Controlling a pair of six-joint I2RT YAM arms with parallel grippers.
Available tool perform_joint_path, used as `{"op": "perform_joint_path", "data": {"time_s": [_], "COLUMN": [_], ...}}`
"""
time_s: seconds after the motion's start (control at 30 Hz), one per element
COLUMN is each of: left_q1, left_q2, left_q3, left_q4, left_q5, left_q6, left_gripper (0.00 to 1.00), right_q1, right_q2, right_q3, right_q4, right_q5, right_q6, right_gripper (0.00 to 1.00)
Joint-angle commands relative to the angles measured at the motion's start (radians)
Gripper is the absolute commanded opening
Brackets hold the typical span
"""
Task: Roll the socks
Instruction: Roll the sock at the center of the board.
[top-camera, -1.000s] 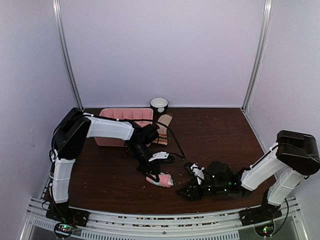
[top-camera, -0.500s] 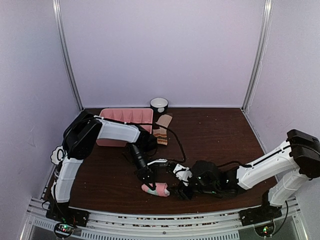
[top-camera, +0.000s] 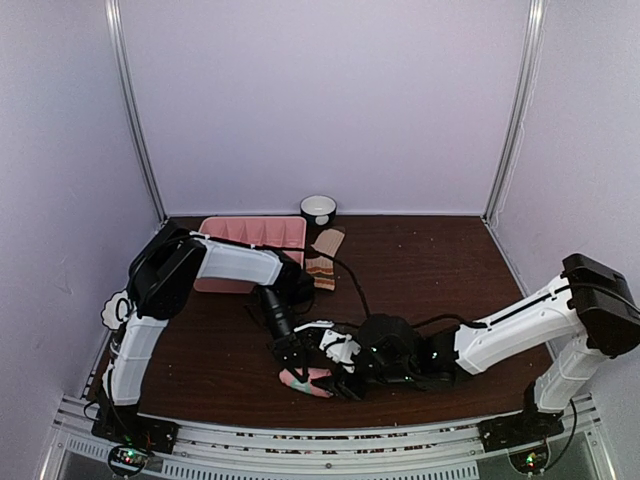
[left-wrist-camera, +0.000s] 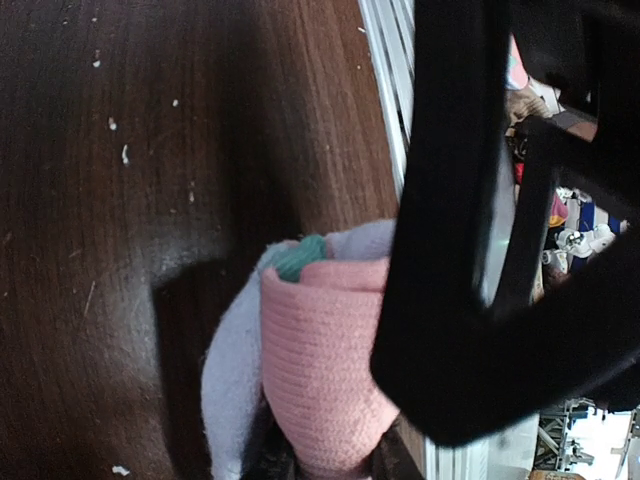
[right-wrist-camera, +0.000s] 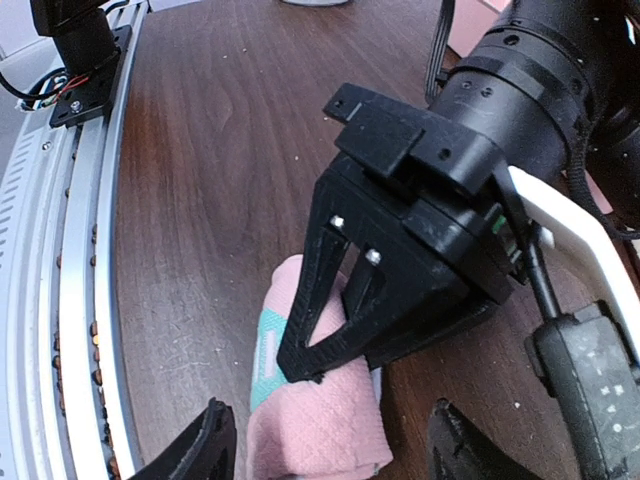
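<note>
As I read it from my desk, left gripper (top-camera: 296, 362): jaws narrow, pinched down on the pink sock (top-camera: 308, 380), which lies partly rolled on the table (top-camera: 430, 280) close to the near edge rail (right-wrist-camera: 80, 250).
Right gripper (right-wrist-camera: 328, 452): jaws wide and low over the table, one finger on either side of that same sock, holding nothing.
Tan sock (top-camera: 325, 262): flat at the back, just beside the pink tray (top-camera: 250, 228), well apart from both grippers and not yet rolled.
Collision risk: the two grippers are almost nose to nose. If I close the right one where it sits, I judge it could catch the left fingers rather than fabric.
Unrolling risk: the roll looks soft, with a pale flap hanging free. If the left lets go before the right has it, I expect it to spring open.
Edge risk: a sideways shove from either arm could push the sock onto the rail.
Blind spot: I cannot tell how many layers the left pinch holds.
</note>
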Motion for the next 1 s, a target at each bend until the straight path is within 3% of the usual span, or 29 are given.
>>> {"op": "perform_joint_path", "data": {"time_s": [0.0,0.3,0.53,0.7,0.8,0.97], "left_q1": [-0.004,-0.004,-0.004,-0.004,-0.005,0.013], "left_q2": [0.065,0.056,0.022,0.033,0.025,-0.115], "left_q3": [-0.012,-0.023,-0.044,-0.029,-0.037,-0.119], "left_q4": [0.081,0.084,0.085,0.085,0.125,0.263], "left_q5": [-0.185,-0.178,-0.154,-0.167,-0.197,-0.265], "left_q6": [-0.017,-0.014,0.009,0.001,-0.027,-0.084], "left_gripper": [0.16,0.16,0.22,0.31,0.41,0.53], "right_q1": [0.011,0.011,0.012,0.012,0.011,-0.005], "right_q2": [0.028,0.145,0.227,0.201,0.175,0.171], "right_q3": [0.034,0.049,0.062,0.047,0.054,0.055], "right_q4": [-0.029,-0.034,-0.052,-0.042,-0.056,-0.06], "right_q5": [-0.025,-0.063,-0.02,0.024,-0.004,-0.062], "right_q6": [-0.006,-0.013,-0.027,-0.025,-0.007,0.092], "right_gripper": [0.66,0.65,0.62,0.48,0.37,0.15]}}
